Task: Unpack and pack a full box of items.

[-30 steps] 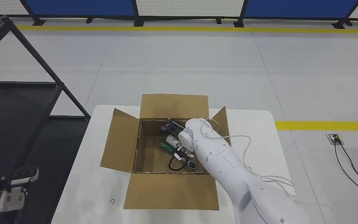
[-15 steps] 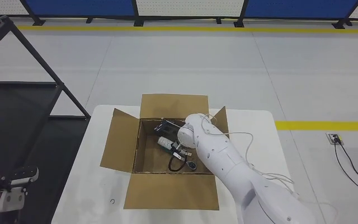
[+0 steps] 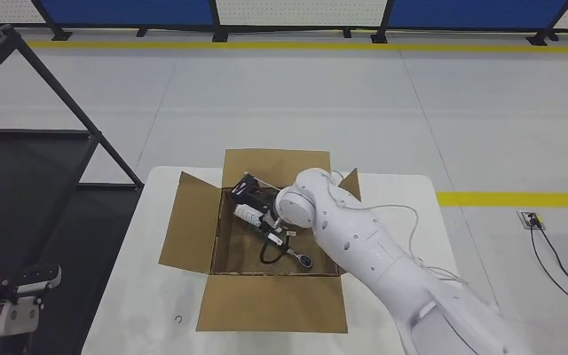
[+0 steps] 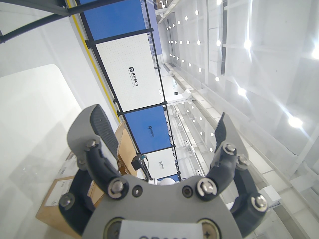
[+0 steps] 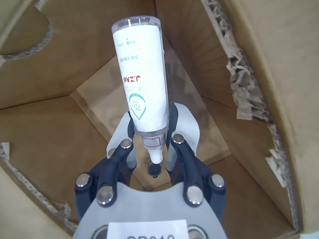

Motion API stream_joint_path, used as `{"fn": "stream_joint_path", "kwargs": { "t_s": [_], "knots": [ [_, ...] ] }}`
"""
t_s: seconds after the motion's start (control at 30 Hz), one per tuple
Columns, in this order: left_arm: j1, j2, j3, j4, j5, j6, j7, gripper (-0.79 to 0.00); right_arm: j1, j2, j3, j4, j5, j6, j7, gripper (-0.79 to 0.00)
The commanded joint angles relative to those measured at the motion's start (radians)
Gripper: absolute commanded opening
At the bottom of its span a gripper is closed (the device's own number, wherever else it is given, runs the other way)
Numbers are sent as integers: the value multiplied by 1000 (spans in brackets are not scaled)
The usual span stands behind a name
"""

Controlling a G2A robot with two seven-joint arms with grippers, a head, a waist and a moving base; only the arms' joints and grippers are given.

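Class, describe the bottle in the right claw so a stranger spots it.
Find the open cardboard box on the white table. Inside, the right claw grips a clear bottle near its neck. Unlike the dark items nearby, it has a white label.

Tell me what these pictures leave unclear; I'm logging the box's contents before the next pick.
Top view: the right arm covers part of the box; what lies under it is hidden.
Top view: the black item beside the bottle is too small to identify.
Right wrist view: the bottle and right gripper block the floor behind them.
Top view: a speck on the table is too small to name.
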Motion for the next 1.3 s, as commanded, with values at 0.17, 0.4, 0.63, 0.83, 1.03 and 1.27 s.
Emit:
{"fn": "stream_joint_path", "kwargs": {
  "t_s": [0.17, 0.4, 0.63, 0.83, 1.03, 1.27],
  "knots": [
    [0, 0, 0, 0, 0, 0, 0, 0, -250, 159, 214, -598, -179, 135, 210, -785],
    [0, 0, 0, 0, 0, 0, 0, 0, -507, 242, 411, -1026, -397, 234, 293, -785],
    [0, 0, 0, 0, 0, 0, 0, 0, -691, 277, 565, -1278, -577, 369, 358, -785],
    [0, 0, 0, 0, 0, 0, 0, 0, -827, 292, 665, -1386, -708, 483, 407, -785],
    [0, 0, 0, 0, 0, 0, 0, 0, -945, 298, 772, -1411, -755, 577, 405, -785],
    [0, 0, 0, 0, 0, 0, 0, 0, -1007, 300, 882, -1319, -764, 659, 397, -785]
  ]
}}
